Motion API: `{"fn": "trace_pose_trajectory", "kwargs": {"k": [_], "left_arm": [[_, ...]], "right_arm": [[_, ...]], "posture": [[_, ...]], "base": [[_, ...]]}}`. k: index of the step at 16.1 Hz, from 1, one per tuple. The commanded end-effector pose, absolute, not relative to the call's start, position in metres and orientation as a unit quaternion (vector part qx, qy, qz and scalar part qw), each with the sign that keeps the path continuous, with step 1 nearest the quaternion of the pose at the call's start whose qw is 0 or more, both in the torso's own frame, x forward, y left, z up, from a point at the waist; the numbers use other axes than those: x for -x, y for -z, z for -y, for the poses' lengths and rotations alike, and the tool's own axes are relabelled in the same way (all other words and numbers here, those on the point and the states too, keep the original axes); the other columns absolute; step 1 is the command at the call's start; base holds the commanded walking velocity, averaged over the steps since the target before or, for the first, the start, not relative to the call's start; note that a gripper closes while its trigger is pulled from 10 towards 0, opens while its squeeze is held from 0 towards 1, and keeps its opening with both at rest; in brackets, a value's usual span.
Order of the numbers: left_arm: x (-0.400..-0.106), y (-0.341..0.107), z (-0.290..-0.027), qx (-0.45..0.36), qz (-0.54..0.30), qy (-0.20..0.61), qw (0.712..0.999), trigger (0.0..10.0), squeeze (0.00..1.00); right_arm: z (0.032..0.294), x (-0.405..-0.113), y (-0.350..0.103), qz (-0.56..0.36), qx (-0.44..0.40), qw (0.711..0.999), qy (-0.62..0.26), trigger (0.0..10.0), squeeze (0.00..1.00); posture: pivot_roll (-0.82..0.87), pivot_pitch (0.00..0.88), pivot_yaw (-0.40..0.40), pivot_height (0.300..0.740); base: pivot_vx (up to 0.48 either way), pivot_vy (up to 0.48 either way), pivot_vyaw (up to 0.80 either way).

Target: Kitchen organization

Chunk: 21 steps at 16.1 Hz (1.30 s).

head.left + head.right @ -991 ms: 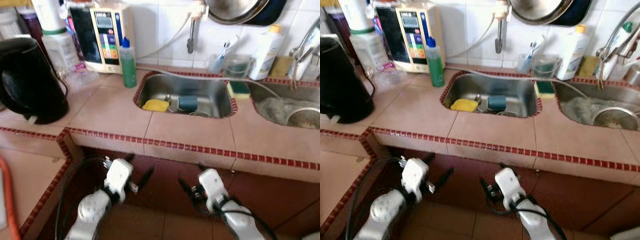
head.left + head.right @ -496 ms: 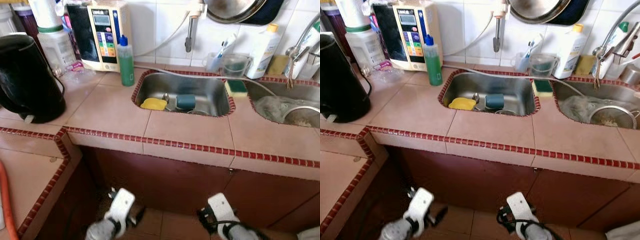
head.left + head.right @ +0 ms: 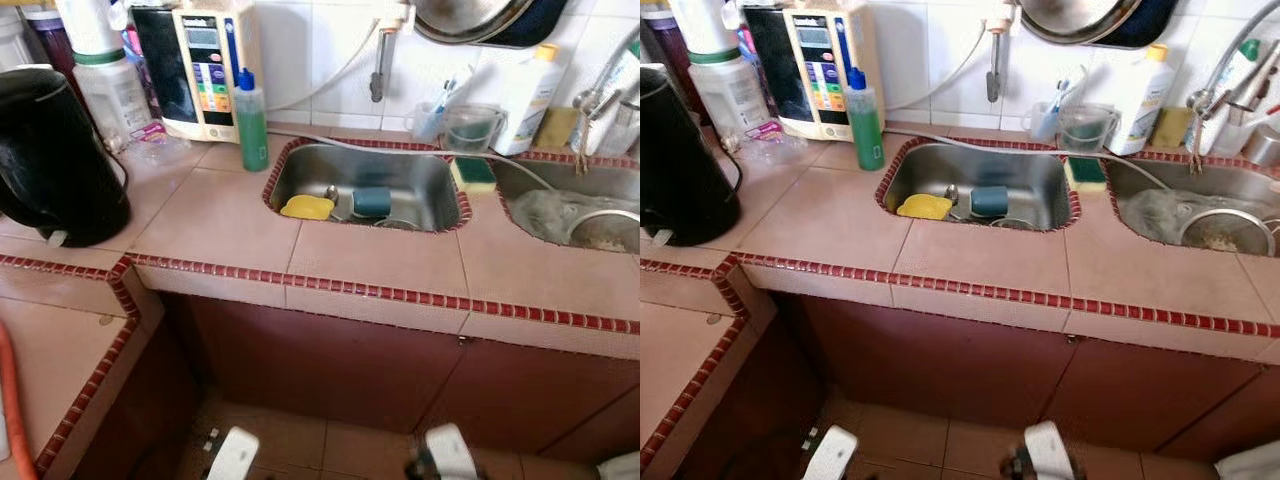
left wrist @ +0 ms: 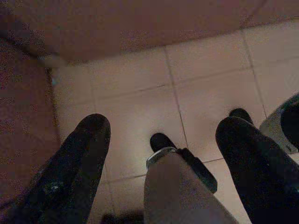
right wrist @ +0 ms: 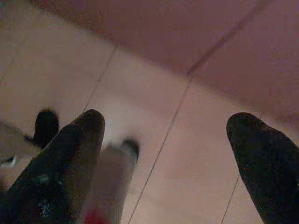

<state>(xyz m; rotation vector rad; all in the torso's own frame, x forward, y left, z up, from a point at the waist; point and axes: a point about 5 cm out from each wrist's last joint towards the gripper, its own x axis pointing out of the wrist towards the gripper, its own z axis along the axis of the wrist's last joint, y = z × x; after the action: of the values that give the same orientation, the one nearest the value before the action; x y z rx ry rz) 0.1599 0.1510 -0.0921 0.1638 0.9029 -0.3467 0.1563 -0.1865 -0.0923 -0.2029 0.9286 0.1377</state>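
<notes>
The pink tiled counter (image 3: 380, 265) had a dark red tile trim along its edge, and white wall tiles rose behind it. Far up and to the left of both claws stood a black electric kettle (image 3: 50, 160). Next came a clear plastic jug with a green band (image 3: 108, 90), a cream box machine with buttons (image 3: 205, 65), and a green squeeze bottle with a blue cap (image 3: 250, 122).

Straight above the claws, the small steel sink (image 3: 365, 185) held a yellow bowl (image 3: 308, 208) and a teal cup (image 3: 372, 203). To the right, a second steel sink (image 3: 580, 210) held a metal strainer (image 3: 1225, 232).

The left claw (image 4: 161, 154) hung low over the pale floor tiles (image 4: 131, 93), its black fingers spread apart and holding nothing. The right claw (image 5: 170, 154) hung the same way, spread wide, near the dark red cabinet front (image 3: 400, 365).
</notes>
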Motion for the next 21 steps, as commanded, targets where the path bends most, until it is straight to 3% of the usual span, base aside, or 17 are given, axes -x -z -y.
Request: {"fn": "trace_pose_trajectory", "kwargs": {"k": [1,3,7,16,21], "left_arm": [[-0.1651,0.0901,-0.1509,-0.065,-0.428,0.143,0.890,10.0,0.00],[-0.1685,0.0888,-0.1509,-0.055,-0.423,0.127,0.896,10.0,0.00],[-0.1735,0.0870,-0.1493,-0.059,-0.420,0.126,0.897,10.0,0.00],[-0.1719,0.0880,-0.1550,-0.066,-0.428,0.120,0.893,10.0,0.00],[-0.1643,0.0939,-0.1521,-0.076,-0.469,0.116,0.872,10.0,0.00]], "right_arm": [[0.1930,-0.1569,0.0917,-0.449,0.082,0.889,-0.029,10.0,0.00],[0.1943,-0.1533,0.0935,-0.458,0.055,0.887,0.005,10.0,0.00],[0.1877,-0.1594,0.0919,-0.455,0.109,0.881,-0.065,10.0,0.00],[0.1883,-0.1514,0.0958,-0.474,0.095,0.874,-0.048,10.0,0.00],[0.1868,-0.1502,0.0967,-0.478,0.102,0.870,-0.057,10.0,0.00]], "posture": [[-0.13,0.000,0.022,0.740],[-0.12,0.000,0.010,0.740],[-0.12,0.000,0.001,0.740],[-0.12,0.000,0.014,0.740],[-0.10,0.000,0.006,0.740]], "base": [[0.000,-0.480,0.00],[0.000,-0.480,0.00],[0.000,-0.480,0.00],[0.000,-0.480,0.00],[0.000,0.000,0.00]]}}
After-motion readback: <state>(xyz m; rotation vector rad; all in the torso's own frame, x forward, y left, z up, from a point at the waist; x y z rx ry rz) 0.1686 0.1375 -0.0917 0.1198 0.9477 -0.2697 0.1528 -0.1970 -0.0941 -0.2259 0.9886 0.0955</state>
